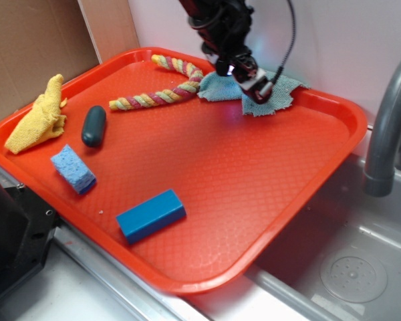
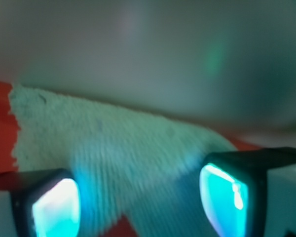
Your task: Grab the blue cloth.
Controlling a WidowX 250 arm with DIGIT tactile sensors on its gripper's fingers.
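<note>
From my screen the arm comes down from the top edge of the exterior view, leaning toward four o'clock; its gripper [image 1: 256,89] sits low over the blue cloth [image 1: 281,97] at the tray's one o'clock corner. The wrist view shows the two fingers [image 2: 54,207] spread wide apart with the cloth's fuzzy weave [image 2: 113,148] filling the gap between them; nothing is clamped, and I cannot tell whether the tips touch the fabric. The cloth lies rumpled against the rim of the red tray [image 1: 240,167], one flap reaching toward nine o'clock beside the bend of the braided rope [image 1: 162,90]; the rope runs on toward eight o'clock across the tray floor. Well apart from the gripper, at nine o'clock, lie the yellow rag [image 1: 39,117] and the dark oval piece [image 1: 93,126]; the light-blue sponge [image 1: 73,168] sits near eight o'clock, the bright-blue block [image 1: 150,215] near seven o'clock; a grey faucet [image 1: 387,127] rises at three o'clock over the sink [image 1: 347,261].
</note>
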